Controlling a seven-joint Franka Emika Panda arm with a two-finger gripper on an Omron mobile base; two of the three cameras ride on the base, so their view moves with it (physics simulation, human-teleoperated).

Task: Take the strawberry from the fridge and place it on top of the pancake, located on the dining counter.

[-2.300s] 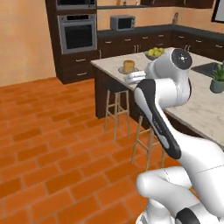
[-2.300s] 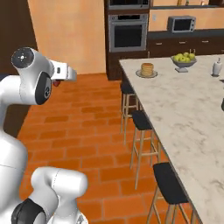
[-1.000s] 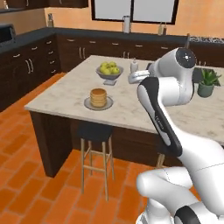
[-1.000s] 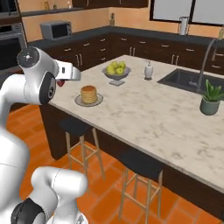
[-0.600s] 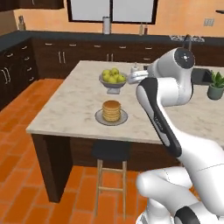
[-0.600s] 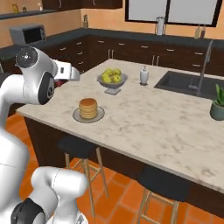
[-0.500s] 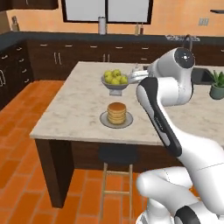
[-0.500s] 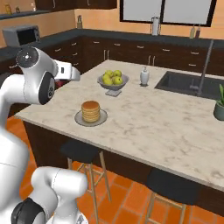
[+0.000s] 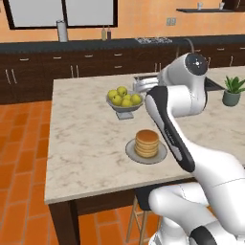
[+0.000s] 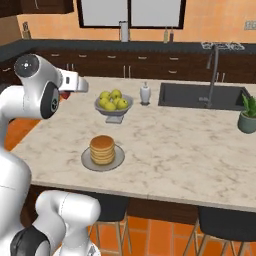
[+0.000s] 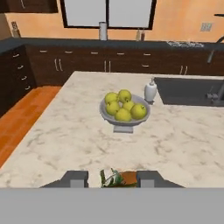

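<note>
My gripper is shut on the strawberry, a small dark-red berry with green leaves wedged between the two finger tips. The hand is held high by the arm's shoulder, above the near edge of the dining counter. The pancake is a short golden stack on a round grey plate, near the counter's front edge and below the hand. The fridge is out of view.
A grey bowl of yellow-green fruit stands behind the pancake. A small white bottle, the dark sink with its faucet and a potted plant lie to the right. Dark stools sit under the front edge.
The base has driven, so the whole picture has shifted: the counter has come nearer and is seen square-on. The arm keeps its pose, gripper still shut on the strawberry.
</note>
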